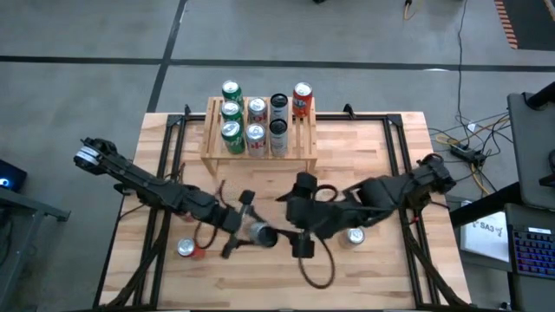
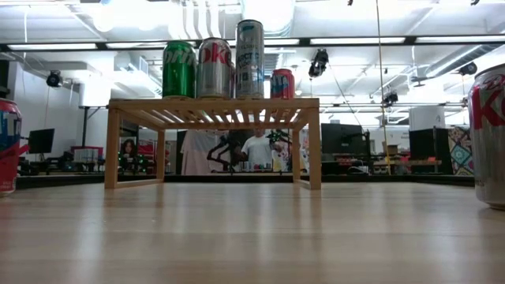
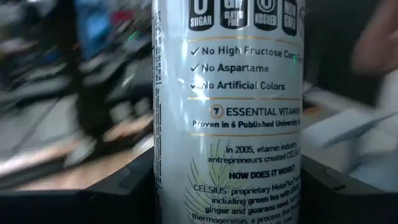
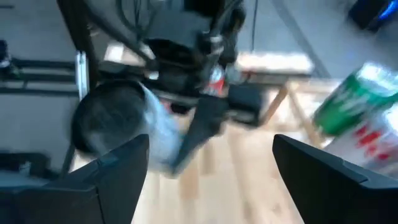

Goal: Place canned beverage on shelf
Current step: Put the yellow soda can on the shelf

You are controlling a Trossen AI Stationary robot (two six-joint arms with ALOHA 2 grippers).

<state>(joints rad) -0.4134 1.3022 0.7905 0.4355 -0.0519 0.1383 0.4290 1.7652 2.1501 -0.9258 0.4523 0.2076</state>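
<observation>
Silver can (image 3: 227,112) clamped in left end effector (image 1: 251,230), top cropped.

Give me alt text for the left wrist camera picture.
A pale can printed with ingredient claims fills the picture, standing upright between the left gripper's two dark fingers, which press its sides. The background is too blurred to make out.

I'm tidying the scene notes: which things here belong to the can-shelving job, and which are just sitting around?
Part of the job:
- white Celsius can, gripped by the left pincer
- shelf, already holding several cans
- right pincer, open beside that can
- red can near the left arm
- silver can under the right arm

Just lying about:
- cables on the floor
</observation>
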